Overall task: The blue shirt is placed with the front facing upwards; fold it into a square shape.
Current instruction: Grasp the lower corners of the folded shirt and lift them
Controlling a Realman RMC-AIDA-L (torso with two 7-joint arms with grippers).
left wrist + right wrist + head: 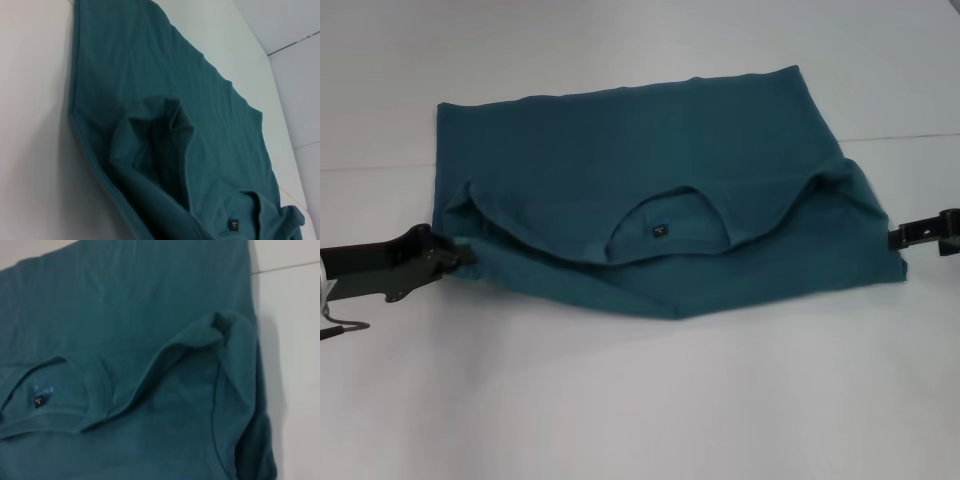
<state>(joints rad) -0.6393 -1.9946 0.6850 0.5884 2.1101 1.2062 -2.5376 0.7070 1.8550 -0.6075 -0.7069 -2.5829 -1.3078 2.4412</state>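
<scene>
The blue shirt [650, 150] lies across the white table, teal, with its near part doubled over so the collar and small dark label [659, 232] face up. My left gripper [458, 254] sits at the shirt's left edge and is shut on a fold of cloth there. At the right edge, my right gripper [894, 237] is open. The near edge sags to a point between them. In the left wrist view the blue shirt [150, 75] shows a raised fold; in the right wrist view the blue shirt [125, 300] shows the collar and label [38, 401]. Tiny white lettering shows on the label.
The white table [620, 400] stretches in front of the shirt. A thin seam line [905, 136] crosses the table at the back right. A thin wire hook [345, 326] hangs under my left arm.
</scene>
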